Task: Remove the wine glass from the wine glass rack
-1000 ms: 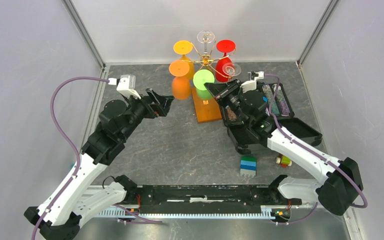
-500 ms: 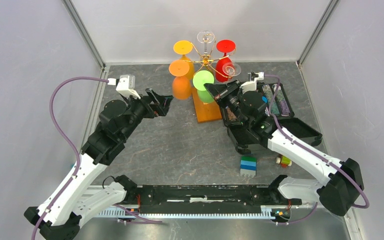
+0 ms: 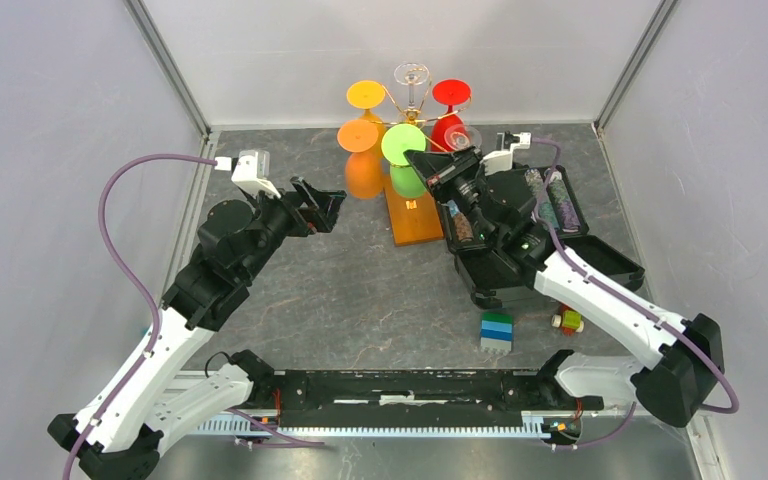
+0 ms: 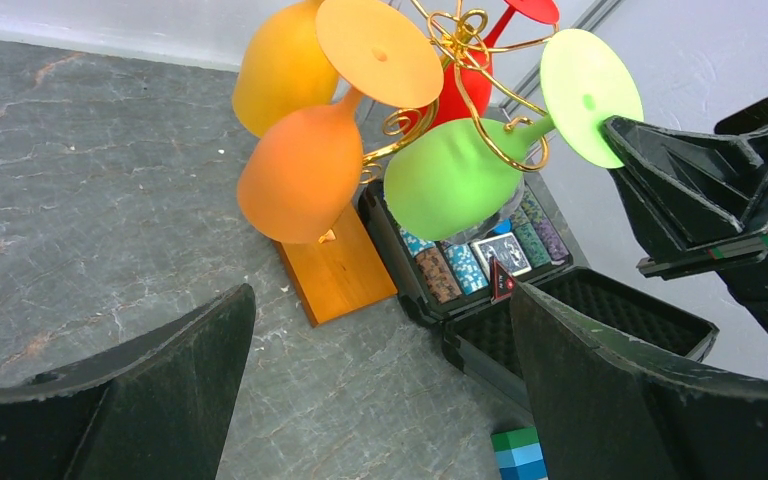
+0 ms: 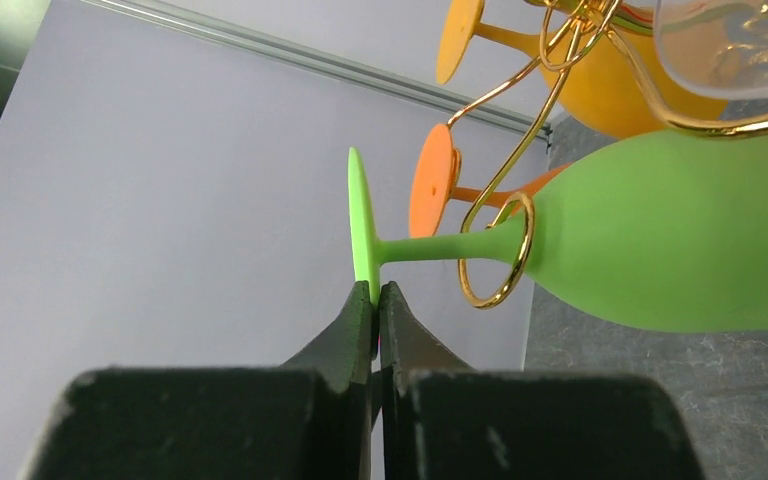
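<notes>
right gripper (image 5: pixel 374 292) pinching green wine glass (image 5: pixel 660 240) on wine glass rack (image 3: pixel 415 222), left gripper (image 3: pixel 326 203) wide, case (image 3: pixel 600 265) holding chips (image 3: pixel 462 228)

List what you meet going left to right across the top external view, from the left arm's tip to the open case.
left gripper with its jaws open → orange wine glass → green wine glass → black case. The rack base and the right arm's tip overlap the green glass, so they are left out.
</notes>
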Robot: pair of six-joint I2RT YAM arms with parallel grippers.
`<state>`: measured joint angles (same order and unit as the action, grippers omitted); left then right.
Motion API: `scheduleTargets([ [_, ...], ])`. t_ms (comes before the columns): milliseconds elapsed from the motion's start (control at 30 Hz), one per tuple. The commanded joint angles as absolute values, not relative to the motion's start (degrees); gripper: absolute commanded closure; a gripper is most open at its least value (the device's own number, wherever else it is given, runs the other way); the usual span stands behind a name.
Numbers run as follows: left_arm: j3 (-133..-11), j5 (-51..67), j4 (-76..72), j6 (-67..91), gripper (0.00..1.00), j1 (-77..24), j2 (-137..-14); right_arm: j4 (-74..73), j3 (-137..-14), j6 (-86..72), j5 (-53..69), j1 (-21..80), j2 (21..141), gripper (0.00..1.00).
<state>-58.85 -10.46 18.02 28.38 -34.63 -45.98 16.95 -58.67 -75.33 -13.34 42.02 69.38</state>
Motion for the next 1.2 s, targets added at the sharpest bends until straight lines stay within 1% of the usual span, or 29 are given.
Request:
scheduleTargets([
  [0,-59.2,-11.9,17.8,26.3,0.0,-34.7,-45.7,19.3,-62.6,-76.8,-14.8,42.4,71.2,1.0],
  [533,-59.0,-12.3,17.8,26.0,0.0,-34.6,-45.7,16.1,-66.2,-79.4,-10.7,42.4,76.7,1.0],
  [900,-58.6,-14.3,18.0,26.1,0.0,-34.7,-45.3,13.6,-66.4,-79.9,-9.5,44.6,76.7,1.0],
  [1167,-58.6,-15.2,18.0,26.1,0.0,-34.7,-45.4,7.4,-72.3,-78.7,-11.4,45.0,79.9,1.0],
])
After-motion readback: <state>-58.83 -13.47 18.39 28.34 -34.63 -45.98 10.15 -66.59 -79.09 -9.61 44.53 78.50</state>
